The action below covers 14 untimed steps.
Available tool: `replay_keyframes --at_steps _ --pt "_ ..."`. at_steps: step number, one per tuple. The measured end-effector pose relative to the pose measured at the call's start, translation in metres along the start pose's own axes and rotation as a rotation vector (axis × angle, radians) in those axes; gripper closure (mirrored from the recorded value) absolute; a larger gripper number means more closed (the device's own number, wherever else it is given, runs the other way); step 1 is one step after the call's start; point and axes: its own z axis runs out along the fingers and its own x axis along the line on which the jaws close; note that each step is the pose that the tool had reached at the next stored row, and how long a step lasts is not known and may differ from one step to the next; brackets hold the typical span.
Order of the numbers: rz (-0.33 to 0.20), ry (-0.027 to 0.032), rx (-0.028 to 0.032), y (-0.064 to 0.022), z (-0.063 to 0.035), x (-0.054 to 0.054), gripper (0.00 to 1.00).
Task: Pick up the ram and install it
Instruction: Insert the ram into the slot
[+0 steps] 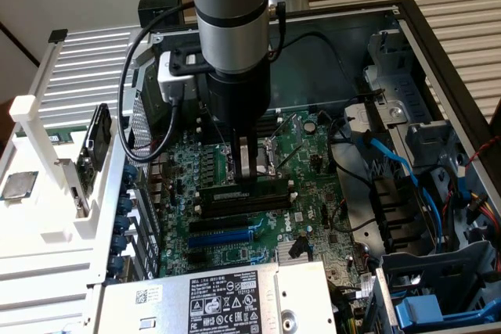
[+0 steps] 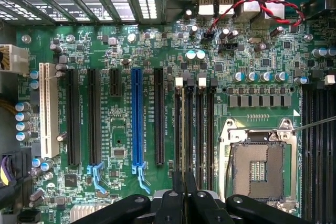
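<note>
The ram is a long thin stick with dark chips and a small label. It stands on edge along the black memory slots of the green motherboard. My gripper reaches straight down onto its middle, with the fingers pinched on its top edge. In the wrist view the gripper has its dark fingers drawn close together, lined up over one of the black slots with white end clips. How deep the ram sits in the slot is hidden by the fingers.
The empty CPU socket lies beside the memory slots, and a blue slot on their other side. Blue cables and drive cages fill the case at the exterior view's right. A power supply sits in front, and a white rack holds parts at the left.
</note>
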Motion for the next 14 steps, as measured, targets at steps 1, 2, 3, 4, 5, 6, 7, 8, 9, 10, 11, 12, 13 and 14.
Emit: replay_keyframes --at_steps 1,2,3,4,5,6,7,8,9,10,11,12,13,14 --pt "0.000 0.0000 0.0000 0.0000 0.0005 0.0001 0.88" --pt "0.000 0.0000 0.0000 0.0000 0.0006 0.0001 0.88" --pt "0.000 0.0000 0.0000 0.0000 0.0006 0.0001 0.88" --pt "0.000 -0.0001 0.0000 0.0000 0.0009 0.0001 0.88" --pt "0.000 0.0000 -0.0002 0.0000 0.0010 0.0001 0.88" --pt "0.000 0.0000 -0.0003 0.0000 0.0010 0.0001 0.88" --pt "0.000 0.0000 -0.0003 0.0000 0.0011 0.0001 0.88" --pt "0.000 0.0000 -0.0003 0.0000 0.0011 0.0001 0.88" --pt "0.000 0.0000 -0.0003 0.0000 0.0012 0.0001 0.88" --pt "0.000 0.0000 -0.0003 0.0000 0.0014 0.0001 0.88" --pt "0.000 0.0000 -0.0003 -0.0002 0.0014 0.0002 0.88" --pt "0.000 0.0000 -0.0003 -0.0004 0.0015 0.0001 0.88" --pt "0.000 0.0001 -0.0003 -0.0004 0.0015 0.0001 0.88" --pt "0.000 0.0000 -0.0003 -0.0004 0.0016 0.0001 0.88"
